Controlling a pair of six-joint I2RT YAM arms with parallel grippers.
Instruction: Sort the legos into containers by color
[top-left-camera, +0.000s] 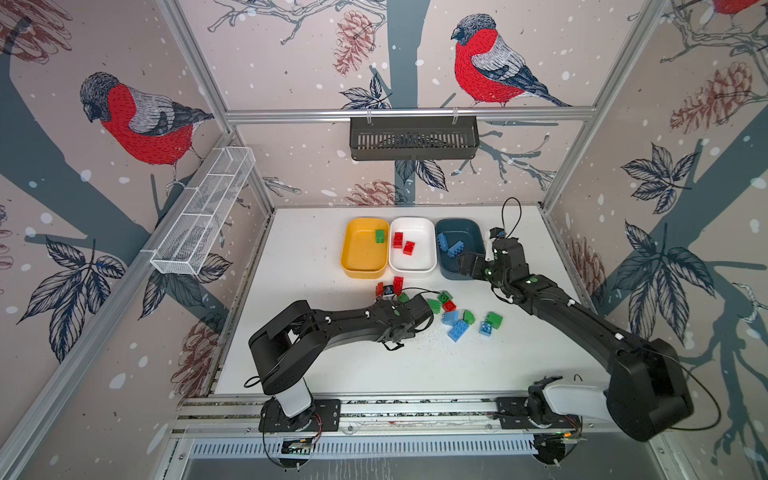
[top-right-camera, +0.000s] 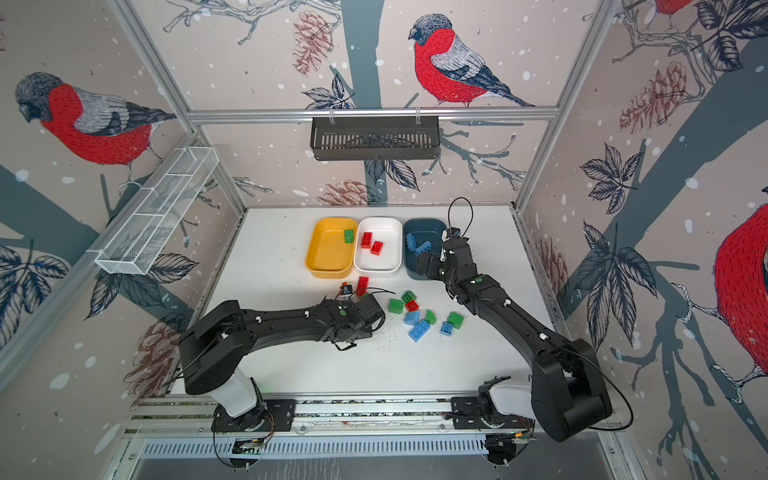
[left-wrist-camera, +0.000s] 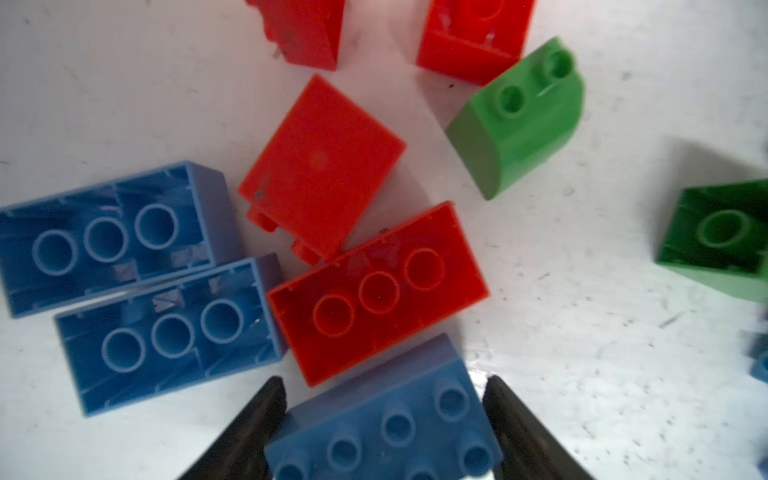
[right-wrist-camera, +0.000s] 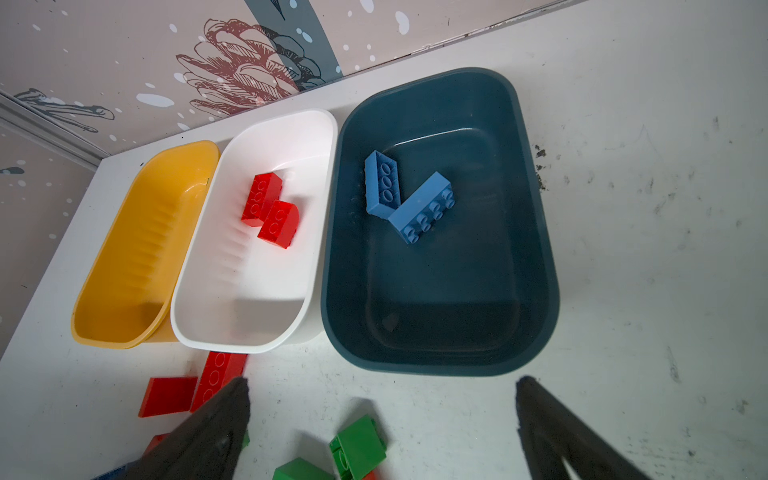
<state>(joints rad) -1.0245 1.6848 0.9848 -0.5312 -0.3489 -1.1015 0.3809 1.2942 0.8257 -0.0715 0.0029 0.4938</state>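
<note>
The left hand (left-wrist-camera: 384, 381) stands astride a blue brick (left-wrist-camera: 382, 432) on the surface (left-wrist-camera: 582, 332), with fingers (left-wrist-camera: 249, 436) close on both sides. If they already clamp it, I cannot tell. The right hand (right-wrist-camera: 384, 386) is apart and empty near the blue tub (right-wrist-camera: 532, 232), where blue bricks belong.

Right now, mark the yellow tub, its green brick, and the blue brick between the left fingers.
yellow tub (top-left-camera: 359, 251): top view, floor.
green brick (top-left-camera: 380, 236): top view, studded top.
blue brick (left-wrist-camera: 384, 432): left wrist view, studded top.
</note>
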